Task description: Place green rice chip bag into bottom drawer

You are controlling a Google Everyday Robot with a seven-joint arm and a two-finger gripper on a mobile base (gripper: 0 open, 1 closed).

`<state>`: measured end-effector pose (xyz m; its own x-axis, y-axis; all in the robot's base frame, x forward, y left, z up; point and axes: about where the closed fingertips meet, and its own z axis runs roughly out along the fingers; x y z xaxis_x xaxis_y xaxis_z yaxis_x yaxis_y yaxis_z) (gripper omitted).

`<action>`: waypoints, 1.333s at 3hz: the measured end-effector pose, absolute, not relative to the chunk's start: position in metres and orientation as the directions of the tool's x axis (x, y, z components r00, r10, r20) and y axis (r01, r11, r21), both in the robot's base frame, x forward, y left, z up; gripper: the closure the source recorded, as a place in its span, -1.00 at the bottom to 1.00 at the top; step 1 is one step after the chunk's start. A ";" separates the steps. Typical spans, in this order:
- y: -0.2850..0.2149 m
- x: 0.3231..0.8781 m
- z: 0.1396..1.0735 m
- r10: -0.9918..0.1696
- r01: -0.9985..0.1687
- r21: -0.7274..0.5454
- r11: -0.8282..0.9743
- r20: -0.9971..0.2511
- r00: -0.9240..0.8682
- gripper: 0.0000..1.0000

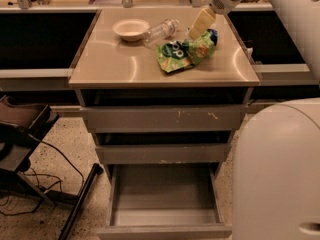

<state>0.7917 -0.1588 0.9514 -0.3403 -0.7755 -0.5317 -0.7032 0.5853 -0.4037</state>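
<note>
The green rice chip bag lies crumpled on the cabinet top, right of centre, with white round lettering and an orange-yellow patch. My gripper hangs just above the bag's back right part, its pale fingers pointing down toward it. The bottom drawer is pulled open below, showing a bare grey tray. The scratched upper drawer and the short middle drawer are pushed in.
A white bowl and a clear plastic bottle lying on its side sit at the back of the top. A blue can peeks out behind the bag. A black chair base and cables are on the floor at left. My white body fills the lower right.
</note>
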 end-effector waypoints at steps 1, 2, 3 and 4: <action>-0.184 0.787 0.926 -0.742 -0.694 -0.337 0.637 -0.511 -0.434 -1.00; -0.168 0.787 0.900 -0.745 -0.762 -0.253 0.596 -0.528 -0.408 -1.00; -0.120 0.794 0.889 -0.748 -0.863 -0.201 0.464 -0.610 -0.261 -1.00; -0.120 0.794 0.889 -0.748 -0.863 -0.201 0.465 -0.610 -0.261 -1.00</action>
<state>0.7937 -0.1198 0.8891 -0.2610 -0.7481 -0.6102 -0.8625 0.4645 -0.2006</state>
